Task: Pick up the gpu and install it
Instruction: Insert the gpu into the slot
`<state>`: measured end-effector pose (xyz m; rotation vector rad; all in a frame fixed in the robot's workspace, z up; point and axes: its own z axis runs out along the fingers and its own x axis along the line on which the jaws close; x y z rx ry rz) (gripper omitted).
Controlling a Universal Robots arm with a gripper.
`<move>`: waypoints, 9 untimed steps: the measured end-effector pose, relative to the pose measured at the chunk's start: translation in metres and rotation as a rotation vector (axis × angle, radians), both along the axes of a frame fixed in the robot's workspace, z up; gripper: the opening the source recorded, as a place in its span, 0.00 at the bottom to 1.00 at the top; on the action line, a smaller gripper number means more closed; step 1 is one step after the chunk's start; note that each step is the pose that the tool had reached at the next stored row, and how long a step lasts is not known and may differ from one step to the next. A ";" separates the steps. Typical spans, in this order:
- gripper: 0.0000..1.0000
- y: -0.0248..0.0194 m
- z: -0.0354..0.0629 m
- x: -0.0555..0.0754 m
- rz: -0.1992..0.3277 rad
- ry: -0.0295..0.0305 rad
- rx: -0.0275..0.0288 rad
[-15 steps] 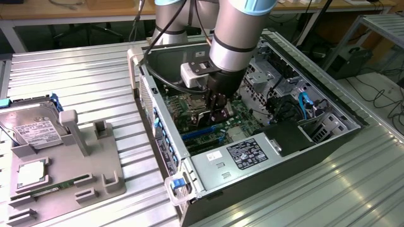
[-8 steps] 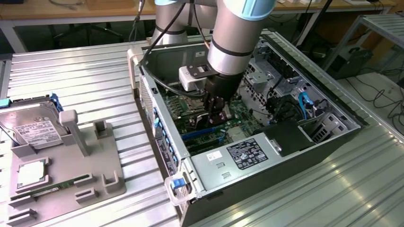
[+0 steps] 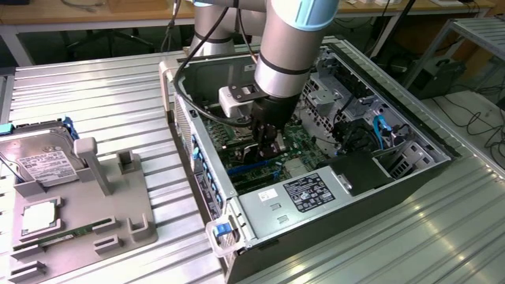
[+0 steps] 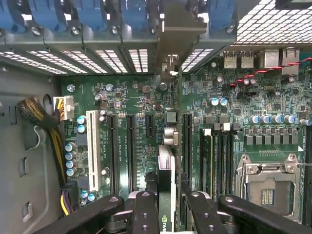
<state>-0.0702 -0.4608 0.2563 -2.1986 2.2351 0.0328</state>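
Exterior view: arm [image 3: 288, 41] reaching down into open computer case [image 3: 316, 195] lying on its side on ribbed metal counter [image 3: 103, 100]. Pincer [image 3: 268, 155] low inside the case, just above green motherboard [image 3: 304, 145], pinching the gpu [image 3: 270, 144], seen here as a thin dark card standing on edge between the fingers. Blue slot strips just beside the pincer, toward the exterior view's left. Labelled silver power-supply cover [image 3: 304, 192] nearer the camera. On the exterior view's left, well apart from the case, grey parts tray [image 3: 118, 201] carrying silver hard drive [image 3: 39, 163] and slim green memory stick [image 3: 71, 232].

Wrist view: looking straight down onto the motherboard [image 4: 146, 97]. Two dark fingers [image 4: 146, 214] closed against the gpu [image 4: 166, 195], held edge-on, its card running away from the camera in line with the black expansion slots [image 4: 130, 146]. Bracket end of the gpu up against the perforated rear wall [image 4: 122, 56] of the case, below the blue latches [image 4: 102, 12]. White slot [image 4: 93, 148] off to one side, processor socket [image 4: 265, 183] to the other. Cannot tell whether the card's edge is seated in a slot.
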 end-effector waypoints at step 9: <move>0.27 0.0000 -0.0032 0.003 0.000 0.0305 0.0029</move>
